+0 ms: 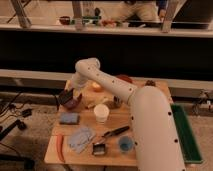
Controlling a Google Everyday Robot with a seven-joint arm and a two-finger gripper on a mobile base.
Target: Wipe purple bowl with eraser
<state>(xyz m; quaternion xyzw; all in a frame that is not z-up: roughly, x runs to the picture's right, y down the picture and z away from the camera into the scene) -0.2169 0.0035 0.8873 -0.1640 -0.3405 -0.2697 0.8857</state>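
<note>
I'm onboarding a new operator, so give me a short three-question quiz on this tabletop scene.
1. True or false: the gripper is at the purple bowl, near the far left corner of the table.
2. Which thing lies just nearer the camera than the bowl? A. blue pad B. green tray C. small blue cup
3. Fill in: seen from the camera, the white cup stands to the ___ of the pad.
Key: 1 true; 2 A; 3 right.
</note>
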